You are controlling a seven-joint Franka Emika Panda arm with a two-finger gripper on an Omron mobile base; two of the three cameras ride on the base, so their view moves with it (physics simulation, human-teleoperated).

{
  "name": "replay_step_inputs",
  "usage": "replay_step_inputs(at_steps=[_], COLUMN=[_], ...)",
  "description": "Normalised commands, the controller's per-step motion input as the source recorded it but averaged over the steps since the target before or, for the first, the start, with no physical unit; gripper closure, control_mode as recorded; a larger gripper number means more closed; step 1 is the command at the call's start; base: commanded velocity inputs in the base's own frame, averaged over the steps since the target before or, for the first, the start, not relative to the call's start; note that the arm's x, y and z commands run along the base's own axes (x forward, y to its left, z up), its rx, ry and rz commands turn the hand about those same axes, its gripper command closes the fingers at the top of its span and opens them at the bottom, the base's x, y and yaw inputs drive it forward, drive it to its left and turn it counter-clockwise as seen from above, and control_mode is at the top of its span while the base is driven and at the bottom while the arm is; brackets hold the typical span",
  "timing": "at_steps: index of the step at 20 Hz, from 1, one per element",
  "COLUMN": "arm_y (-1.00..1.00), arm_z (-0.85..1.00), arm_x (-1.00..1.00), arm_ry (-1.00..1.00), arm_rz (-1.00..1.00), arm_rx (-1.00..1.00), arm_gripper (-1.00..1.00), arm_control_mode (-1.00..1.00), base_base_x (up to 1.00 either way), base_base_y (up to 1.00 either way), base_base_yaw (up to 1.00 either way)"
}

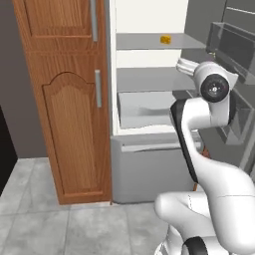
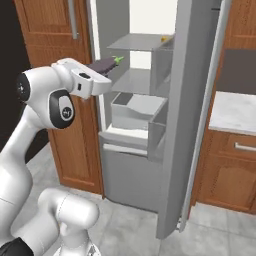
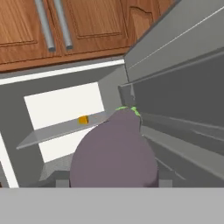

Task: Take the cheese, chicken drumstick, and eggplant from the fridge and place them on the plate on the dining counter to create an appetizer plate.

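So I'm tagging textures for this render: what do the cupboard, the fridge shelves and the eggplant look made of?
Cupboard: wood, satin, by its brown grain; bar handles look like brushed metal. Fridge shelves: plain matte grey, probably plastic. Eggplant: dull purple skin with a green stem tip, held in the gripper.

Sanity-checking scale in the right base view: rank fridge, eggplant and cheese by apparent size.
1. fridge, by far the largest.
2. eggplant, held in the gripper.
3. cheese, a speck on the upper shelf; it sits farther back, so its true size against the eggplant is unsure.
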Motion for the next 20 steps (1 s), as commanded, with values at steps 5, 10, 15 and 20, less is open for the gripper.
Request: replay_step_inputs(at_steps=[5, 10, 15, 20], arm_y=[0.0, 0.0, 0.0, 0.0], arm_z=[0.0, 0.0, 0.0, 0.0], arm_x=[0.0, 0.0, 0.0, 0.0], arm_ry=[0.0, 0.0, 0.0, 0.0], arm_rz=[0.0, 0.0, 0.0, 0.0], arm_rx=[0.0, 0.0, 0.0, 0.0], arm_gripper=[1.0, 1.0, 1.0, 1.0], arm_control_mode=[1.0, 1.0, 1.0, 1.0], base_base_x=[-1.0, -1.0, -1.0, -1.0], base_base_y=[0.33, 0.2, 0.04, 0.0], base_base_yaw=[-0.01, 0.0, 0.0, 0.0])
